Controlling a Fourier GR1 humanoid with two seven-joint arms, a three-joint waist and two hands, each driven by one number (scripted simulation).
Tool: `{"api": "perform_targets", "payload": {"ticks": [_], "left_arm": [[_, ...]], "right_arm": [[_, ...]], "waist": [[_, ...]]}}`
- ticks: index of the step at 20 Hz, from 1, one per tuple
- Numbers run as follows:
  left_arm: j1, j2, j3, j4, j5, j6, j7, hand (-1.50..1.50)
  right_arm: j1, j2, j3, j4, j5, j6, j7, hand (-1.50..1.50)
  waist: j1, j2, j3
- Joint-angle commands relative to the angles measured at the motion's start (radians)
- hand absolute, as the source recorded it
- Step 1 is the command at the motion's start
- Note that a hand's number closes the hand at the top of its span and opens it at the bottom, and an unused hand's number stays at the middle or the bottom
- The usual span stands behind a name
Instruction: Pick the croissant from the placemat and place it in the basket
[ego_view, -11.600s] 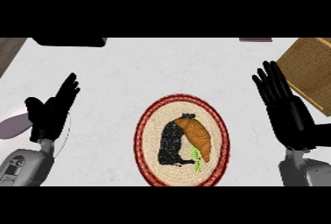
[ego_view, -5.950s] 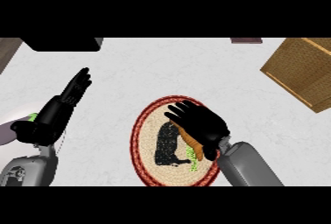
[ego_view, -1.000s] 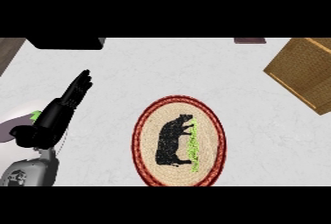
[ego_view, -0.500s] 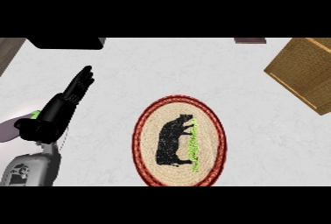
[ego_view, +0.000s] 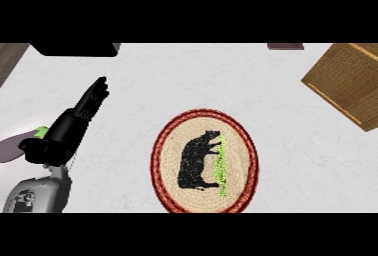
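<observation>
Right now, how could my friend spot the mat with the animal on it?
Look at the middle of the white counter. The placemat lies there, oval and woven. Only it has a red rim and a black animal beside a green stripe.

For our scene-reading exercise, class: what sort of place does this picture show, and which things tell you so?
Probably a kitchen counter: a pale marbled worktop, a woven oval placemat with a black animal on it, and a wicker basket at the far right.

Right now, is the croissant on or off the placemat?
Off: the placemat shows only its black animal print, no croissant. Whether it is in the basket cannot be told; its inside does not show.
</observation>
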Motion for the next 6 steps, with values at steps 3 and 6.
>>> {"api": "perform_targets", "payload": {"ticks": [3,6], "left_arm": [[-0.022,0.000,0.018,0.060,-0.012,0.018,-0.017,0.00],[-0.020,-0.032,0.004,0.046,-0.019,0.044,-0.005,0.00]], "right_arm": [[-0.021,0.012,-0.073,-0.081,-0.121,-0.039,0.003,-1.50],[0.055,-0.048,-0.107,-0.153,-0.200,0.095,0.033,-1.50]], "waist": [[-0.015,-0.004,-0.001],[-0.032,-0.010,-0.001]]}}
